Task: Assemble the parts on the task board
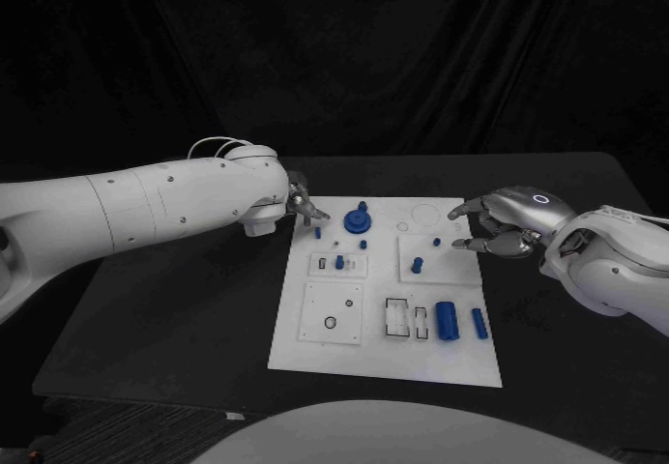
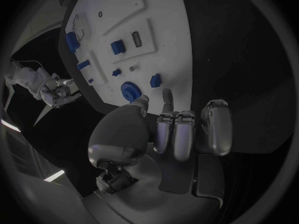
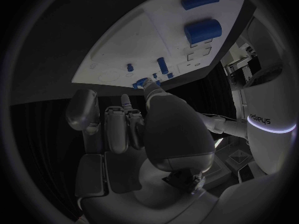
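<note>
Left hand (image 1: 299,207) hovers at the far left corner of the task board (image 1: 314,348), fingers (image 2: 177,132) curled and holding nothing, just beside the blue gear (image 1: 359,220); right hand (image 1: 499,232) hangs over the board's right edge, fingers partly curled, also empty, though we cannot tell whether its tips touch anything; we judge the parts rigid, light and smooth, so we would pinch the gear by its raised hub; larger cylinders (image 1: 448,320) lie toward the board's near edge.
</note>
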`<state>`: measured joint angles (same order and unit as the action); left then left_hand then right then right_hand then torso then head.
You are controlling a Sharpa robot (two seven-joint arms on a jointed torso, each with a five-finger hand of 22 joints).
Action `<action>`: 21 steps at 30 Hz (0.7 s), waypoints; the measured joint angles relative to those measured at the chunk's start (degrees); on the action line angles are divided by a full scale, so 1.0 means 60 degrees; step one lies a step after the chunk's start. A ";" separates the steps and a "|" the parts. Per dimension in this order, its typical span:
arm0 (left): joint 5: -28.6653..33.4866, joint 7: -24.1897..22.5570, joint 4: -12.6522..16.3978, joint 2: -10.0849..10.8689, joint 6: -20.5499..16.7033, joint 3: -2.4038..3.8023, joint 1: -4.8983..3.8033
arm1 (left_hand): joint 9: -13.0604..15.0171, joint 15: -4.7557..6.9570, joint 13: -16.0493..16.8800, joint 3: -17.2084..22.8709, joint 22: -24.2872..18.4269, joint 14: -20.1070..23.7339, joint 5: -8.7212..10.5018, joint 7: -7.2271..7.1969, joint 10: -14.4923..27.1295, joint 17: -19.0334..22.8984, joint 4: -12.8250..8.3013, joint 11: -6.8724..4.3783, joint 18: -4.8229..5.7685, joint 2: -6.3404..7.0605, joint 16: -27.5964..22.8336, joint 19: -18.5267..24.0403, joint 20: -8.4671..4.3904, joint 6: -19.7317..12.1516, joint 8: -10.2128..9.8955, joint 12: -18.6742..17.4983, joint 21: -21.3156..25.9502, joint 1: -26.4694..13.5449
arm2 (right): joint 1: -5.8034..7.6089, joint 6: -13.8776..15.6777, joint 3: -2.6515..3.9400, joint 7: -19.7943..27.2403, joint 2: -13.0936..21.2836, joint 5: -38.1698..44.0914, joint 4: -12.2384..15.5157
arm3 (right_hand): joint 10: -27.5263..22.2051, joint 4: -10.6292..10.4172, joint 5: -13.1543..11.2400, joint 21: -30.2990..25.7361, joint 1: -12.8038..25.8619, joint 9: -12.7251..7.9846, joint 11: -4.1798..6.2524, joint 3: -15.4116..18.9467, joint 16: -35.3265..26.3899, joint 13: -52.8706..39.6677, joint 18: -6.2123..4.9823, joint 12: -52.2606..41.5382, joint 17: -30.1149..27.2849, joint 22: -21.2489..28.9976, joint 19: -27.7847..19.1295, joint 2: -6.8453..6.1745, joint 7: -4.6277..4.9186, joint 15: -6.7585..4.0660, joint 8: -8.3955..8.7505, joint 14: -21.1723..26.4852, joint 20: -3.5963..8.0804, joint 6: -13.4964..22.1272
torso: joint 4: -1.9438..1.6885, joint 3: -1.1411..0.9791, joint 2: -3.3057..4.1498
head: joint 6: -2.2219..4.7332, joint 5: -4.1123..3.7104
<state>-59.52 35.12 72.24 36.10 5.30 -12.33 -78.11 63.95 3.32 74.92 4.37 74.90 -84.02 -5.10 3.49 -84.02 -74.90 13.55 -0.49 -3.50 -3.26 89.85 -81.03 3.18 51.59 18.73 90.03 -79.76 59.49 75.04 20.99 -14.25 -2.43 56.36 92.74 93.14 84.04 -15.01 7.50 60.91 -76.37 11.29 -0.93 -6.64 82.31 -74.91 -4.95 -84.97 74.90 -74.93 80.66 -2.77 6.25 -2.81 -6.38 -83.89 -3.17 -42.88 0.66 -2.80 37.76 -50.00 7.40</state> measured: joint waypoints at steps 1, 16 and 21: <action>-0.0016 -0.0002 0.0000 0.0000 0.0006 0.0000 0.0009 | -0.0001 0.0000 0.0000 0.0014 0.0000 0.0000 -0.0014 -0.0001 0.0000 0.0000 -0.0009 0.0000 0.0000 0.0000 0.0000 0.0000 0.0000 0.0001 0.0000 0.0000 0.0000 0.0000 | 0.0000 0.0000 0.0000 0.0000 0.0000 0.0000 -0.0001 | 0.0000 0.0000 0.0000 0.0000 0.0000 0.0000 0.0000 0.0000 0.0000 0.0000 0.0001 0.0000 0.0000 0.0000 0.0000 0.0000 0.0000 0.0000 0.0000 0.0000 0.0000 0.0000 | 0.0001 0.0000 0.0000 | 0.0000 0.0000; -0.0101 -0.0030 0.0070 -0.0001 0.0129 -0.0001 0.0109 | 0.0011 0.0001 0.0000 0.0014 0.0000 0.0000 -0.0257 -0.0056 0.0000 0.0000 -0.0009 0.0000 0.0001 -0.0081 0.0000 0.0001 -0.0001 0.0261 0.0036 0.0000 0.0000 0.0081 | 0.0000 0.0000 0.0000 0.0000 -0.0009 -0.0003 -0.0018 | 0.0000 0.0000 0.0000 0.0000 0.0000 0.0001 0.0000 0.0000 0.0000 0.0000 0.0001 0.0000 0.0000 0.0002 0.0000 0.0000 0.0000 0.0000 0.0000 0.0000 0.0000 0.0000 | 0.0024 0.0006 0.0003 | 0.0000 0.0042; -0.0110 -0.0052 0.0075 -0.0018 0.0178 -0.0001 0.0121 | 0.0011 0.0001 0.0000 0.0015 0.0000 -0.0001 -0.0426 -0.0066 0.0000 0.0000 -0.0086 0.0000 0.0000 -0.0084 0.0000 0.0001 0.0000 0.0314 0.0036 0.0000 0.0008 0.0157 | -0.0001 0.0000 0.0000 0.0000 -0.0014 -0.0005 -0.0029 | 0.0000 0.0000 0.0000 -0.0034 0.0000 -0.0016 0.0000 0.0000 0.0000 0.0001 0.0001 0.0000 0.0000 0.0002 0.0000 0.0000 0.0035 0.0000 0.0000 0.0000 0.0000 -0.0034 | 0.0019 0.0006 0.0006 | 0.0000 0.0038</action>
<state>-60.18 34.80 72.69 35.99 6.37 -12.34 -77.38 64.01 3.33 74.92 4.46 74.90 -84.02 -7.66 3.09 -84.02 -74.90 13.03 -0.48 -3.50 -3.76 89.85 -81.02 3.18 53.48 18.94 90.03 -79.71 60.43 75.03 20.99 -14.25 -2.42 56.28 92.71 92.96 84.04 -15.01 7.50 60.70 -76.37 11.19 -0.93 -6.64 82.31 -74.91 -4.94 -84.97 74.90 -74.92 80.66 -2.77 6.46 -2.81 -6.38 -83.89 -3.17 -43.08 0.77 -2.76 37.80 -50.00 7.63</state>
